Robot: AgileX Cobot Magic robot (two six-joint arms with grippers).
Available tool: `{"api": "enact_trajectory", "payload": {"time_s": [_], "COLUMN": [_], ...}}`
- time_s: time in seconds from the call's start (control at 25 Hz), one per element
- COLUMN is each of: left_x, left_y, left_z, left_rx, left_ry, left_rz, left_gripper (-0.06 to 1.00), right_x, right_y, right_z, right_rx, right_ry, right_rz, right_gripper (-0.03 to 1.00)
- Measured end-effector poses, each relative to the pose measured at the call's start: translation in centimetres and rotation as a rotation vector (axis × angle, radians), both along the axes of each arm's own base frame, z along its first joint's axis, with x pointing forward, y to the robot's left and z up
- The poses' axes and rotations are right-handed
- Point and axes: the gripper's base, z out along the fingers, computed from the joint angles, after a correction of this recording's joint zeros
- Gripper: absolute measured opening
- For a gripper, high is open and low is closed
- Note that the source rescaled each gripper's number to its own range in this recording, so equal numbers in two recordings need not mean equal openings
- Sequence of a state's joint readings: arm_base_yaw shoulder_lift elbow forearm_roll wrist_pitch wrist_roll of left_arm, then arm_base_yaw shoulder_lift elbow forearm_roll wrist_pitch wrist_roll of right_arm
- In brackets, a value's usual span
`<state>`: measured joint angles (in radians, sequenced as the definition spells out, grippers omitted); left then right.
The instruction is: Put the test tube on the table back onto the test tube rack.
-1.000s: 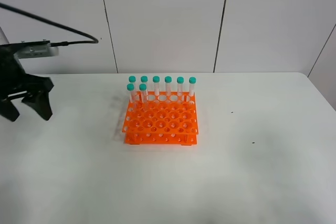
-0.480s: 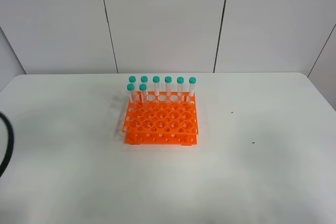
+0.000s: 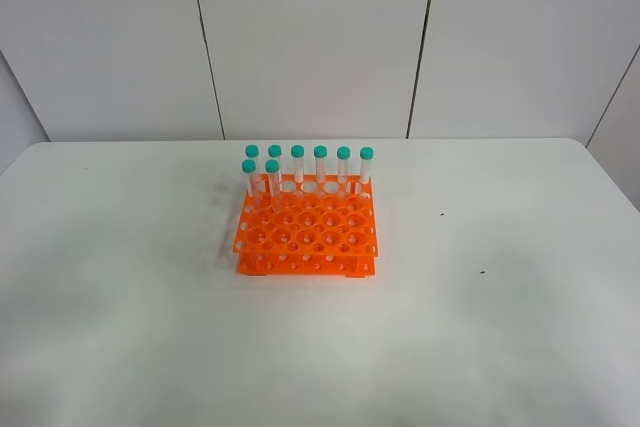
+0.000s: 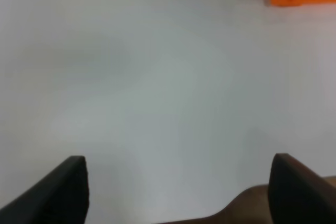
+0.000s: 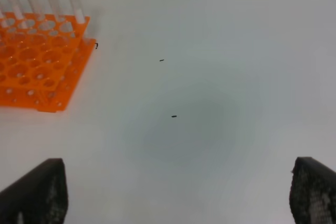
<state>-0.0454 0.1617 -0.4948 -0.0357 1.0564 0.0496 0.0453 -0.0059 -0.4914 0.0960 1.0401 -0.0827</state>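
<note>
Holding both of my end effectors spread and empty, I see my left end effector (image 4: 178, 192) with its dark fingers wide apart over bare white worktop (image 3: 500, 347), and my right end effector (image 5: 178, 192) likewise parted, nothing between its tips. Neither shows in the high view. Outward from the left one, only a corner of the orange test tube rack (image 3: 306, 232) reaches the frame; outward from the right one, the rack lies well apart, with a few dark specks on the worktop between. I count eight teal-capped tubes standing upright along the rack's far side: six in the back row and two more (image 3: 272, 179) just in front at its left end. No test tube lies loose on the worktop in any view, so I judge the one I was to return already stands among them, though I cannot say which. Were I to handle one, I judge it light, stiff and slick-walled, apt to slip or roll; I would pinch it just below the screw cap and keep it upright over its hole.
</note>
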Motion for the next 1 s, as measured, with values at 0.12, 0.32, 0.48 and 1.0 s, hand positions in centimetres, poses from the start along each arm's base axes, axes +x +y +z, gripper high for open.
{"api": "enact_trajectory", "payload": {"time_s": [0.12,0.32,0.48,1.0], "left_x": [0.0,0.0,0.0,-2.3], "left_y": [0.0,0.0,0.0,0.1], "left_z": [0.0,0.0,0.0,0.0], "left_rx": [0.000,0.000,0.000,-0.008], "left_ry": [0.000,0.000,-0.001,-0.166], "left_rz": [0.000,0.012,0.021,0.021], "left_gripper": [1.00,1.00,1.00,1.00], "right_x": [0.0,0.0,0.0,0.0], "right_y": [0.0,0.0,0.0,0.0], "right_z": [0.0,0.0,0.0,0.0], "right_rx": [0.000,0.000,0.001,0.002], "right_ry": [0.000,0.000,0.000,0.000], "right_rz": [0.000,0.000,0.001,0.001], "right_gripper": [0.92,0.92,0.92,0.92]}}
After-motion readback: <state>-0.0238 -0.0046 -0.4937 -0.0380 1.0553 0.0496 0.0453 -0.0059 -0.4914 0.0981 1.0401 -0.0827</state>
